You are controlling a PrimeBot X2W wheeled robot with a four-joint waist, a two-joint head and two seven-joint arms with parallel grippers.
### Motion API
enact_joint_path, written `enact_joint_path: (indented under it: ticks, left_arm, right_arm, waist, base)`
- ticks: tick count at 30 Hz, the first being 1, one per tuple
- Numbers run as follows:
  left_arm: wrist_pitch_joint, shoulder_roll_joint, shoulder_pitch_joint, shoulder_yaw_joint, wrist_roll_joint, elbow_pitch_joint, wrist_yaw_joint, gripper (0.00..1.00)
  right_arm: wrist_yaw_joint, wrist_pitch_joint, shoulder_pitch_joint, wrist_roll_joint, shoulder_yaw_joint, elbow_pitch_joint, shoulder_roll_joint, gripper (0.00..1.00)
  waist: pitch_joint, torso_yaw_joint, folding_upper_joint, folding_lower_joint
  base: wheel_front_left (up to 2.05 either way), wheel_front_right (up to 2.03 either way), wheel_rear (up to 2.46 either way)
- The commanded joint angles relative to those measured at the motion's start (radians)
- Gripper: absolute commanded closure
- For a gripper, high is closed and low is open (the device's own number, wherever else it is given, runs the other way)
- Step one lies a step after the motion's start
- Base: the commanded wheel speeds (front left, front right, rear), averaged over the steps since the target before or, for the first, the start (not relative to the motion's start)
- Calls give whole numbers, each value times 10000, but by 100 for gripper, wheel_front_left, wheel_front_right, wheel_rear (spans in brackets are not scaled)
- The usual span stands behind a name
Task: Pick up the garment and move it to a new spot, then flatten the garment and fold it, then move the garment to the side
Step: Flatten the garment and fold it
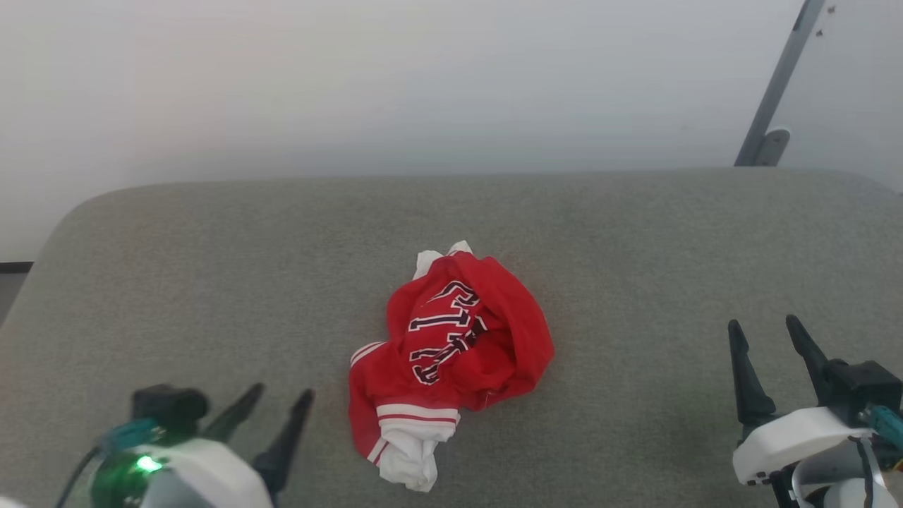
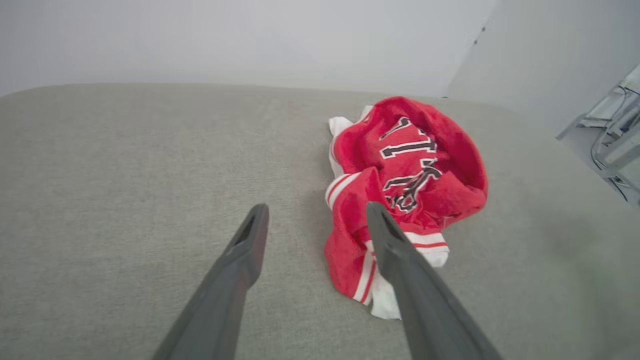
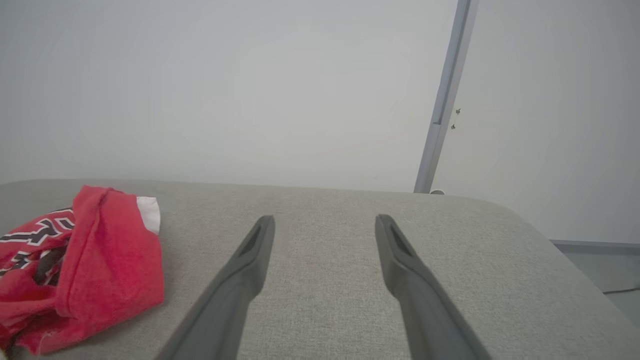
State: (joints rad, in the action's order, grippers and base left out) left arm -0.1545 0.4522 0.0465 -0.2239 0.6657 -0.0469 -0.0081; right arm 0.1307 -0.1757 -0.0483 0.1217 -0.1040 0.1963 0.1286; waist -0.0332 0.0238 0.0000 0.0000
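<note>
The garment point(image 1: 451, 353) is a red jersey with white sleeves and dark lettering, lying crumpled in a heap at the middle of the grey padded surface point(image 1: 211, 268). My left gripper point(image 1: 282, 396) stands open at the lower left, a short way left of the heap, with nothing between its fingers. In the left wrist view the garment point(image 2: 405, 190) lies just past and right of that gripper point(image 2: 316, 212). My right gripper point(image 1: 763, 324) stands open at the lower right, well clear of the cloth. In the right wrist view this gripper point(image 3: 324, 222) points over bare surface, the garment point(image 3: 85, 270) at far left.
A pale wall rises behind the surface's far edge. A grey slanted post point(image 1: 776, 85) stands at the back right, also seen as the post point(image 3: 445, 95) in the right wrist view. The surface's corners are rounded; bare padding lies on both sides of the heap.
</note>
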Motion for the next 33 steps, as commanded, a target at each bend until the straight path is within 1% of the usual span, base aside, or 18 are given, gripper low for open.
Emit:
enact_joint_path:
  ticks: [1, 7, 11, 15, 17, 21, 25, 28, 33]
  left_arm:
    - [-441, -30, -234, -227, -64, -261, 81, 0]
    - [-2086, -211, -553, -1063, 74, -786, 383, 0]
    - [-2926, -327, -724, -1466, 160, -861, 589, 0]
    - [-3281, -367, -873, -1673, 139, -625, 631, 0]
    - [-3409, -422, -984, -1794, 144, -368, 556, 0]
    - [-3499, -477, -1374, -1984, -130, 439, 643, 0]
    - [-3351, -687, -1836, -2053, -196, 1286, 498, 0]
    - [-3289, -703, -2205, -2172, -384, 1973, 511, 0]
    - [-3352, -947, -2558, -2436, -525, 3062, 483, 0]
  right_arm:
    - [1, -56, -179, -39, 34, 14, 35, 0]
    - [1, -133, -350, -91, 193, 129, 47, 0]
    - [1, -198, -515, -107, 292, 212, 73, 0]
    - [1, -247, -663, -101, 347, 274, 48, 0]
    - [1, -299, -751, -117, 402, 331, 17, 0]
    - [1, -383, -914, -93, 485, 471, -19, 0]
    - [1, -462, -1073, -90, 512, 560, -23, 0]
    - [1, -534, -1217, -98, 530, 633, -42, 0]
    - [1, -583, -1344, -132, 521, 736, -99, 0]
  waist:
    - [91, -98, 0, 0]
    - [320, -412, 0, 0]
    - [604, -686, 0, 0]
    - [813, -882, 0, 0]
    - [944, -1011, 0, 0]
    - [1185, -1239, 0, 0]
    - [1417, -1388, 0, 0]
    - [1573, -1482, 0, 0]
    - [1724, -1543, 0, 0]
  base:
    - [0, 0, 0]
    - [0, 0, 0]
    - [0, 0, 0]
    - [0, 0, 0]
    - [0, 0, 0]
    - [0, 0, 0]
    - [0, 0, 0]
    - [0, 0, 0]
    - [0, 0, 0]
